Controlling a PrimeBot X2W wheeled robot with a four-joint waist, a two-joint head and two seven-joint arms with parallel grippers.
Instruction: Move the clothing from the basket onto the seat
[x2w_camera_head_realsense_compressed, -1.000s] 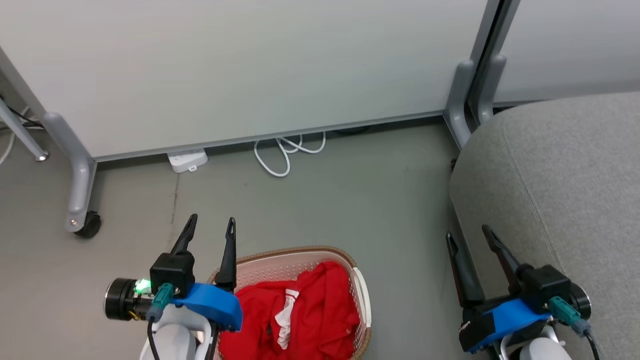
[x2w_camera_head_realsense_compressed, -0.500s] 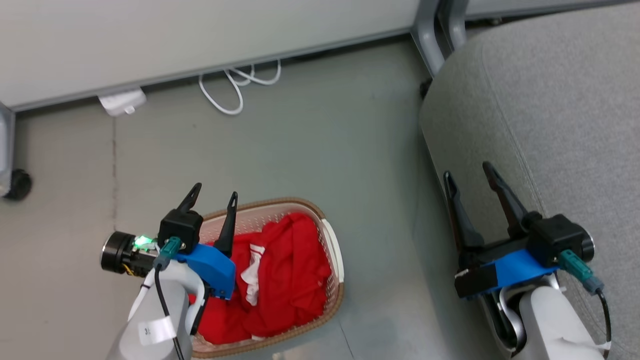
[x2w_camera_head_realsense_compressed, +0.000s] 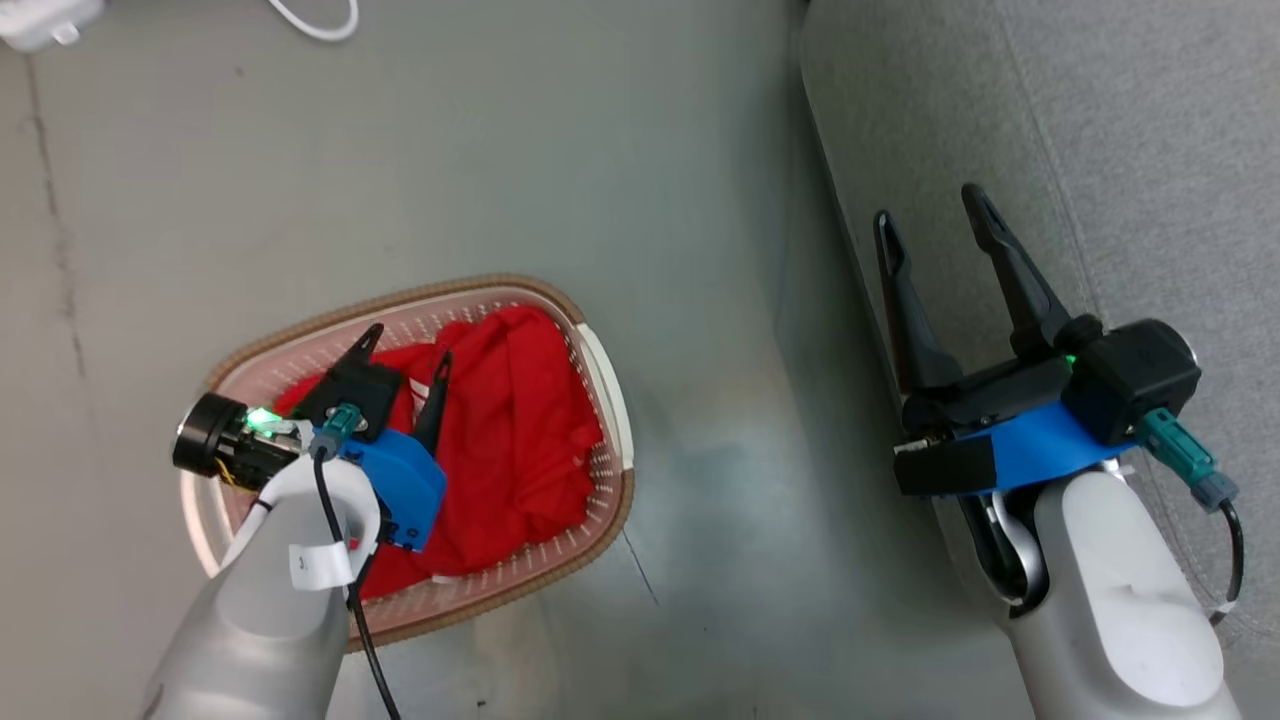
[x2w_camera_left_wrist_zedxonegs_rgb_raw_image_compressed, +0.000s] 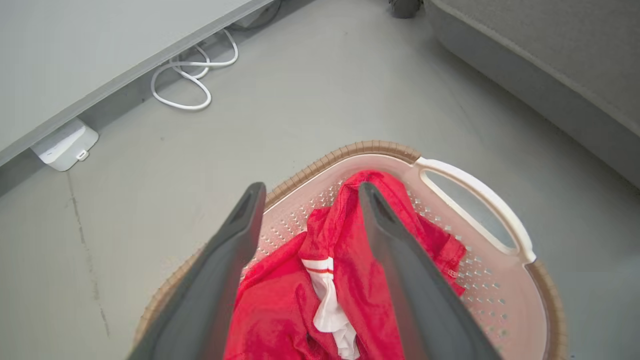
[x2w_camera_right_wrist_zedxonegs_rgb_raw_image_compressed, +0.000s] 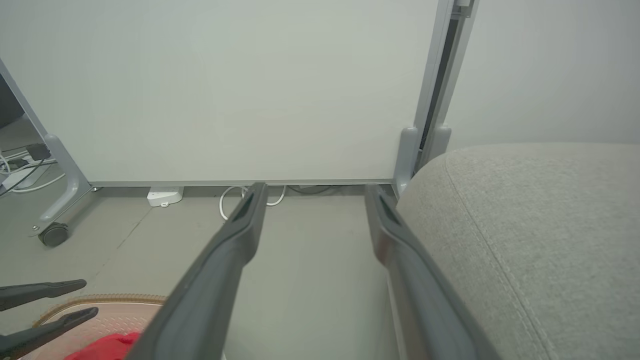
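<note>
On the head view the basket (x2w_camera_head_realsense_compressed: 470, 287) sits on the grey floor (x2w_camera_head_realsense_compressed: 650, 180) at about 8 o'clock. The clothing (x2w_camera_head_realsense_compressed: 520, 420) lies heaped inside it, bright red with a white trim band near the middle of the pile.

My left gripper (x2w_camera_head_realsense_compressed: 409, 343) hangs over the basket's 9 o'clock half. Its fingers are spread wide, point toward 1 o'clock and hold nothing. On the left wrist view the two fingers straddle a raised fold of red fabric and the white band. I cannot tell whether the tips touch the cloth. The basket's white handle (x2w_camera_left_wrist_zedxonegs_rgb_raw_image_compressed: 475, 195) runs along at 3 o'clock in that view, and a white power block (x2w_camera_left_wrist_zedxonegs_rgb_raw_image_compressed: 62, 145) lies on the floor at 9 o'clock.

The seat (x2w_camera_head_realsense_compressed: 1100, 150) takes up the head view from 12 to 4 o'clock. It is well apart from the basket, with bare floor between them. My right gripper (x2w_camera_head_realsense_compressed: 928, 204) is at 3 o'clock over the seat's near edge, fingers wide apart and empty, pointing to about 12 o'clock. On the right wrist view those fingers frame the floor and the foot of a pale partition panel (x2w_camera_right_wrist_zedxonegs_rgb_raw_image_compressed: 225, 90), with the seat's rounded corner at 3 o'clock. The tips of the left gripper's fingers come in at 8 o'clock above the basket's brown rim.
</note>
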